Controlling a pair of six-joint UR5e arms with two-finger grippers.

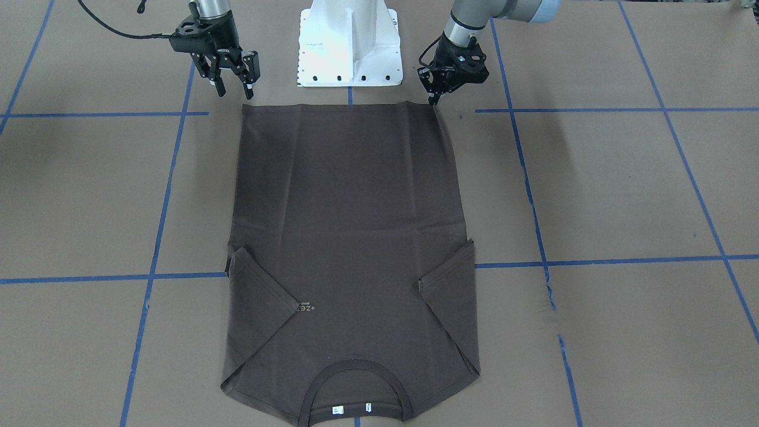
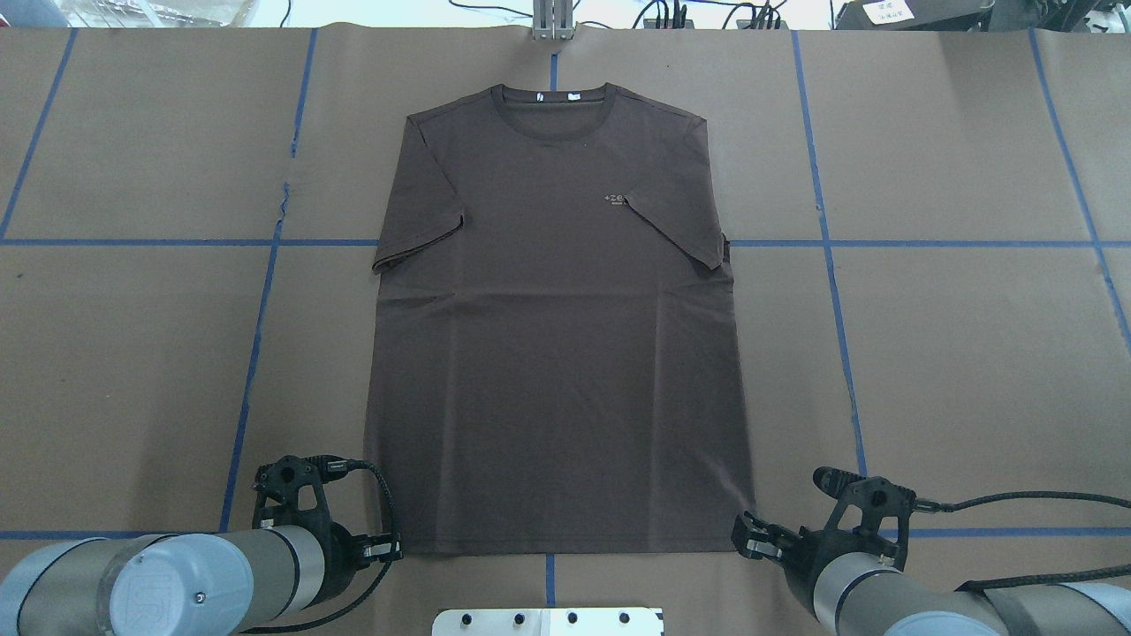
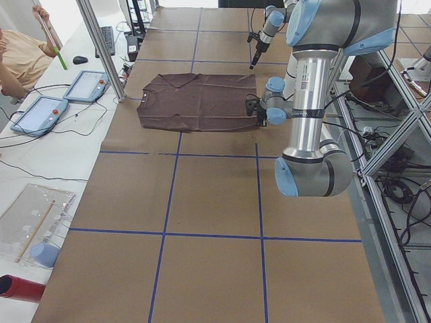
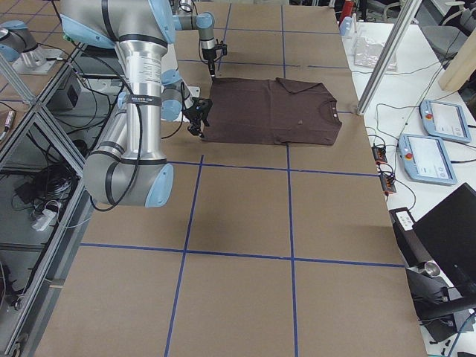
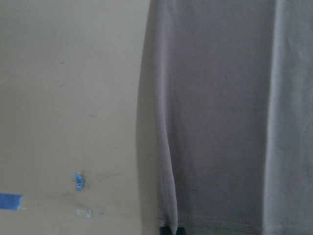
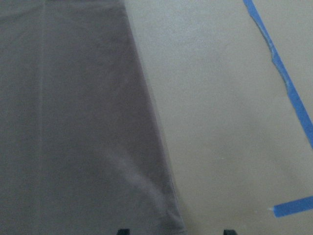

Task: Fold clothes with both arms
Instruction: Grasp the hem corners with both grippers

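The dark brown T-shirt [image 1: 350, 225] lies flat on the brown table, face up, with both sleeves folded in and its collar [image 2: 552, 97] on the far side from me. My left gripper [image 1: 436, 101] is down at the hem's corner on my left, shut on that corner; the left wrist view shows its tips [image 5: 172, 230] together at the hem. My right gripper [image 1: 235, 90] is open and hovers just above the other hem corner. In the right wrist view its fingertips [image 6: 123, 231] straddle that corner of the shirt [image 6: 73, 122] without touching it.
The white pedestal base [image 1: 350, 47] stands just behind the hem, between the two arms. Blue tape lines [image 2: 265, 291] cross the table. Tablets [image 3: 40, 114] and an operator [image 3: 17, 60] are past the far edge, beyond the collar.
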